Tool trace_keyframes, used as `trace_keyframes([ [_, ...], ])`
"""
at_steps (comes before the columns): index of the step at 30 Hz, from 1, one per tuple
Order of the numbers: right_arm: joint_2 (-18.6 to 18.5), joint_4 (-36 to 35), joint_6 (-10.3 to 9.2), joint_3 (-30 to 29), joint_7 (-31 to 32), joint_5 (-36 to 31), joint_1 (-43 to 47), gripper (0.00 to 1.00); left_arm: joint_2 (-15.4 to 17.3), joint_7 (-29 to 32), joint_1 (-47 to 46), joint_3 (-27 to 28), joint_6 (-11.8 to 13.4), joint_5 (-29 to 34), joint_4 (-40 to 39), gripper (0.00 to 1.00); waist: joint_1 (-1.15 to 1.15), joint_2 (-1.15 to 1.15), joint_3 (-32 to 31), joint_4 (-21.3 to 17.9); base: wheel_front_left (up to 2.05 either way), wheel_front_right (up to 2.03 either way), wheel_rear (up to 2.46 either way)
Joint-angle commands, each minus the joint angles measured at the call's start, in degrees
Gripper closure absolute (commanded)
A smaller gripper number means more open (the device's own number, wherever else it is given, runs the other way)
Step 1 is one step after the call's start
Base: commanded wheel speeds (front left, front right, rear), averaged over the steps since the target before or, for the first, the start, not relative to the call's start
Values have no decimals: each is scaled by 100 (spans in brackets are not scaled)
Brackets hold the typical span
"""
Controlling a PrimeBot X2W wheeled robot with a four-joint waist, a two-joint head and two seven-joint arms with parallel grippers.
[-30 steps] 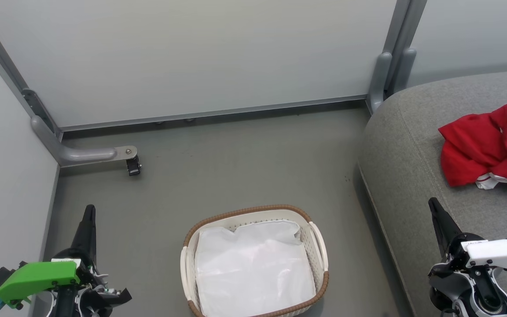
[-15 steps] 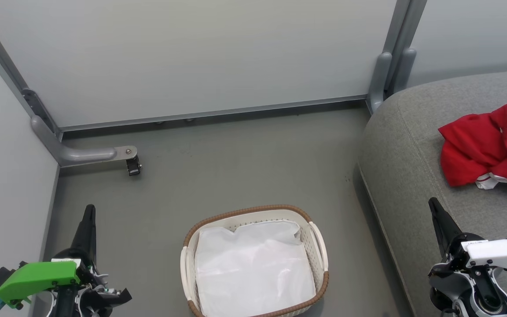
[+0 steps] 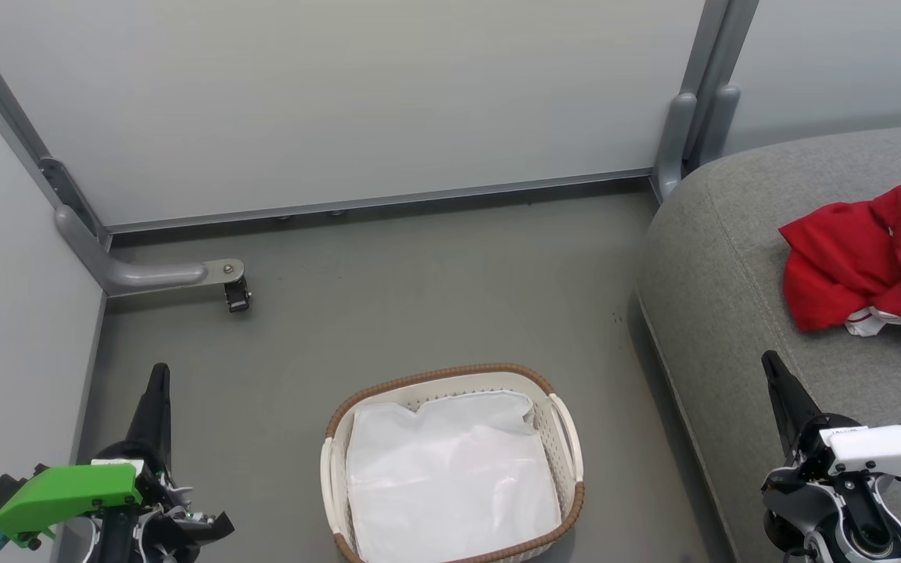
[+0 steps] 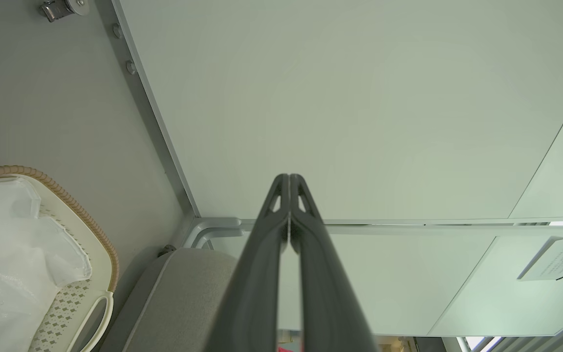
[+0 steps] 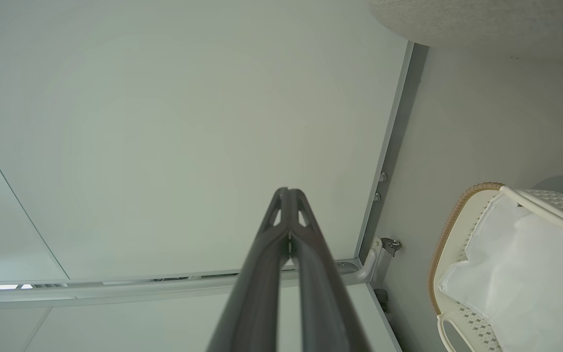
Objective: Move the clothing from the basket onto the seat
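Nothing moved since a second ago; both arms are static. Clothing (image 3: 873, 266): a red crumpled heap on the seat (image 3: 724, 274), at the head view's right edge, partly cut off by the frame. Basket (image 3: 435, 374) sits on the floor (image 3: 419, 297) near the seat's left side, well apart from the clothing, with the white liner (image 3: 450, 477) inside. A strip of floor lies between basket and seat.

Left end effector (image 3: 159, 371) is clenched and empty at lower left, fingers up. Right end effector (image 3: 769, 360) is clenched and empty at lower right, over the seat's front edge, apart from the clothing.

The head view gives the clothing and both arms together. The wrist views give the fingertips pressed together close up against the pale panels (image 3: 341, 102).
- Left wrist view: basket rim and handle at left, seat corner at the bottom, paper sign (image 4: 552, 258) on a panel at right.
- Right wrist view: basket at lower right, seat edge at top right.

Caster (image 3: 236, 295) on a grey bracket sits at the panel's foot, upper left of the basket.
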Motion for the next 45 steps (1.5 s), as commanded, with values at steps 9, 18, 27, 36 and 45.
trace_keyframes([
  [9, -22, -10, 0, -18, 14, 7, 63, 100, -1, 17, -60, 9, -18, -26, -8, 100, 0, 0, 0, 0, 0, 0, 0],
  [18, -21, -10, 0, -20, 15, 5, 62, 100, -1, 17, -60, 8, -18, -27, -8, 100, 0, 0, 0, 0, 0, 0, 0],
  [27, -20, -10, 0, -20, 16, 4, 62, 100, -1, 17, -60, 8, -18, -27, -9, 100, 0, 0, 0, 0, 0, 0, 0],
  [36, -19, -10, 0, -21, 17, 3, 62, 100, -1, 16, -60, 7, -19, -27, -9, 100, 0, 0, 0, 0, 0, 0, 0],
  [45, -18, -10, 0, -22, 18, 1, 62, 100, -1, 16, -60, 7, -19, -28, -9, 100, 0, 0, 0, 0, 0, 0, 0],
])
